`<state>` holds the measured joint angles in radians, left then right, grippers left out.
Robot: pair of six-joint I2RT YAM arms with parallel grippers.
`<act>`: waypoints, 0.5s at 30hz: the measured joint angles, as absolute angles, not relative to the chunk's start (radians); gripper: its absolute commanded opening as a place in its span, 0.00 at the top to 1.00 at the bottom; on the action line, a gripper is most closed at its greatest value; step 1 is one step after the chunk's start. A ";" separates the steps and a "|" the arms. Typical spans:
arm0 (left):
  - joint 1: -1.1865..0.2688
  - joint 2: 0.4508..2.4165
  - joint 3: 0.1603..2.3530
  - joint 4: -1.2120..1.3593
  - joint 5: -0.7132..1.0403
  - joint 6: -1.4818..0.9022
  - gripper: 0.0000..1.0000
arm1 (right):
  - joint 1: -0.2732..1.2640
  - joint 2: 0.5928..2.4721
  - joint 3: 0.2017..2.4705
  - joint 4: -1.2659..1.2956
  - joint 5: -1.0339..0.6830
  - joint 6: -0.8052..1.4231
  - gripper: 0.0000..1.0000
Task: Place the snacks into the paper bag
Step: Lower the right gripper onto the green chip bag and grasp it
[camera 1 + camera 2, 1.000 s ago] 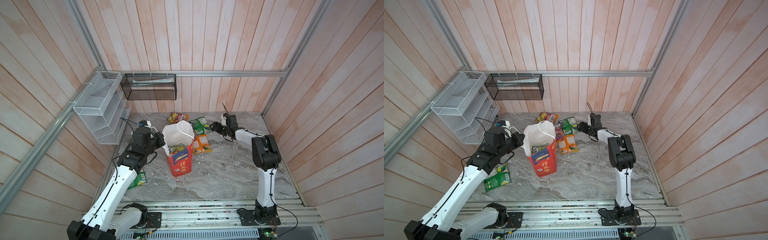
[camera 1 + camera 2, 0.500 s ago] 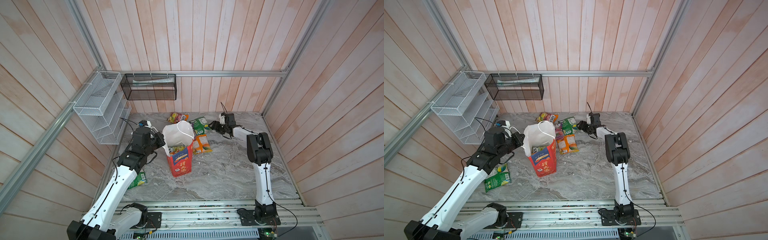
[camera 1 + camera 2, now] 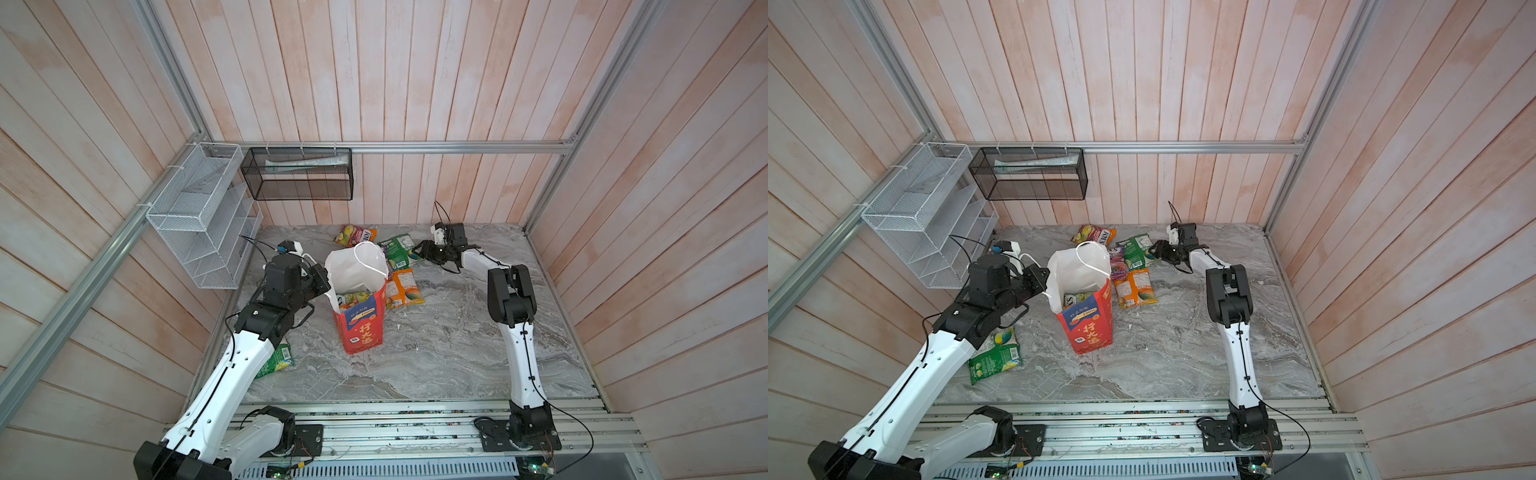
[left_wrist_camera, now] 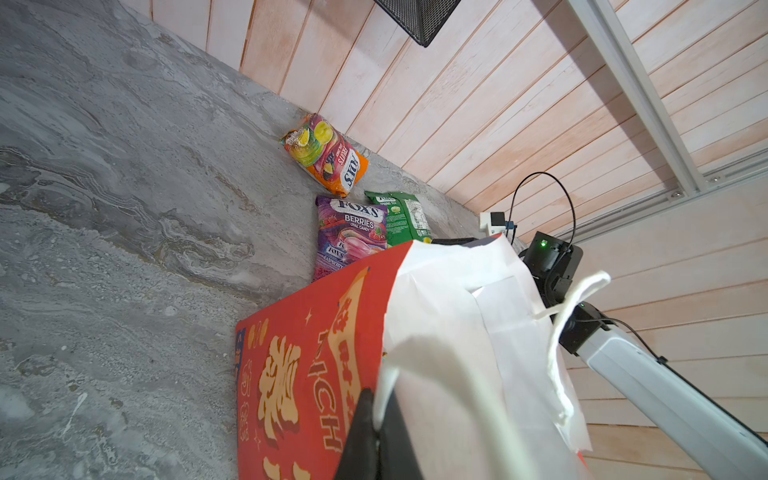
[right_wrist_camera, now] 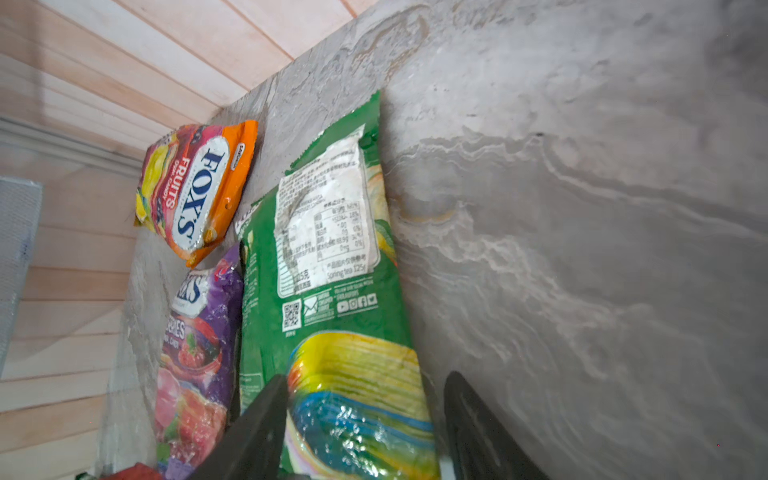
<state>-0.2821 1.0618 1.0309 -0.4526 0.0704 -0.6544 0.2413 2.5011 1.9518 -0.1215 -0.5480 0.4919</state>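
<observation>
Where the grey marble bench (image 3: 436, 353) was examined, the paper bag (image 3: 360, 328) stood upright near its middle, somewhat toward the left edge, with its mouth open and white lining showing. Several packets (image 3: 353, 298) lay inside it. The left gripper (image 4: 376, 415) was closed, pinching the bag's white rim on the side facing the left edge; its wrist view showed both black fingers pressed together on the paper. One white cord handle (image 4: 592, 282) arched loose over the mouth.

The right gripper (image 5: 365, 376) was low near the back edge of the bench, its jaws apart and set either side of one end of a green packet (image 5: 328, 249). One finger (image 5: 257, 415) met the packet's edge; the other stood clear of it, with bench showing between. That packet lay flat on the bench, printed back panel upward.

Just beside it, edge to edge, lay a purple berries packet (image 4: 349, 237). An orange fruits packet (image 4: 324, 156) lay close to the back edge. One orange packet (image 3: 409, 286) lay just beside the bag, on its side toward the right edge. A second green packet (image 3: 994, 357) lay near the left edge, partly hidden under the left arm in both top views. A white mesh rack (image 3: 199, 216) and a black mesh basket (image 3: 299, 178) hung on the walls above the back left corner.
</observation>
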 measured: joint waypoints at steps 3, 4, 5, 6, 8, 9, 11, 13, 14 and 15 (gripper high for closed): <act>-0.282 1.062 1.031 -0.453 0.071 -0.654 1.00 | 0.242 2.522 1.990 -0.154 -0.561 0.468 0.58; -0.282 1.062 1.031 -0.453 0.070 -0.654 1.00 | 0.242 2.526 1.998 -0.163 -0.563 0.463 0.62; -0.282 1.062 1.031 -0.453 0.070 -0.654 1.00 | 0.242 2.529 2.002 -0.173 -0.566 0.459 0.66; -0.282 1.062 1.031 -0.453 0.070 -0.654 1.00 | 0.241 2.532 2.003 -0.178 -0.572 0.455 0.70; -0.282 1.062 1.031 -0.453 0.071 -0.654 1.00 | 0.241 2.534 2.003 -0.186 -0.578 0.450 0.81; -0.282 1.062 1.031 -0.453 0.071 -0.654 1.00 | 0.241 2.536 2.003 -0.190 -0.582 0.448 0.86; -0.282 1.062 1.031 -0.453 0.070 -0.654 1.00 | 0.241 2.536 2.001 -0.190 -0.598 0.445 0.92; -0.282 1.062 1.031 -0.453 0.070 -0.654 1.00 | 0.242 2.535 1.994 -0.178 -0.616 0.444 0.97; -0.282 1.062 1.031 -0.453 0.070 -0.654 1.00 | 0.242 2.534 1.988 -0.173 -0.623 0.443 1.00; -0.282 1.062 1.031 -0.453 0.070 -0.654 1.00 | 0.243 2.532 1.984 -0.172 -0.626 0.440 1.00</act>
